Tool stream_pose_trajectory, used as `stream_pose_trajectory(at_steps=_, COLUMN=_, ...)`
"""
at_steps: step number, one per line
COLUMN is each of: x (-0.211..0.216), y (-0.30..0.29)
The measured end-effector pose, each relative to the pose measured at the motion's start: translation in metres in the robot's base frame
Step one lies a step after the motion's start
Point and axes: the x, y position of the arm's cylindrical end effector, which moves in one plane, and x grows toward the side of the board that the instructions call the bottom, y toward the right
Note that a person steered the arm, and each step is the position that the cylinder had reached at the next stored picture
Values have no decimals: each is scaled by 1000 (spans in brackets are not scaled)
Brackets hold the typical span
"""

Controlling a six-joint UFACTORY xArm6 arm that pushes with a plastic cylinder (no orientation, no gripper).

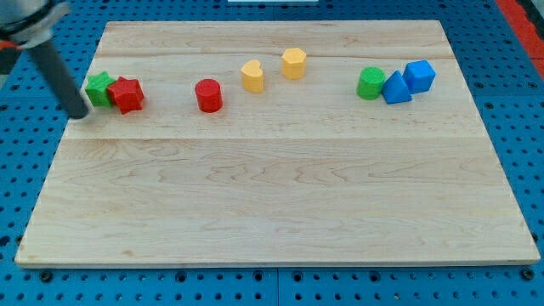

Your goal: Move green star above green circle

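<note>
The green star (pixel 99 87) lies at the board's left edge, touching the red star (pixel 127 94) on its right. The green circle (pixel 370 83) stands far off at the view's upper right, touching the blue triangle (pixel 395 88). My tip (pixel 79 113) rests on the board just left of and slightly below the green star, very close to it; the dark rod leans up toward the view's upper left.
A red cylinder (pixel 208 95), a yellow heart (pixel 252 76) and a yellow hexagon (pixel 293 63) stand in a row between the two green blocks. A blue cube (pixel 419 75) touches the blue triangle. The wooden board (pixel 272 212) sits on a blue pegboard.
</note>
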Motion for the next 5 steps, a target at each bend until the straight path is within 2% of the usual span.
stream_pose_trajectory(at_steps=1, x=-53, y=6)
stream_pose_trajectory(at_steps=2, x=-84, y=14)
stream_pose_trajectory(at_steps=3, x=-97, y=-13)
stream_pose_trajectory(at_steps=4, x=-129, y=43)
stream_pose_trajectory(at_steps=5, x=-141, y=114)
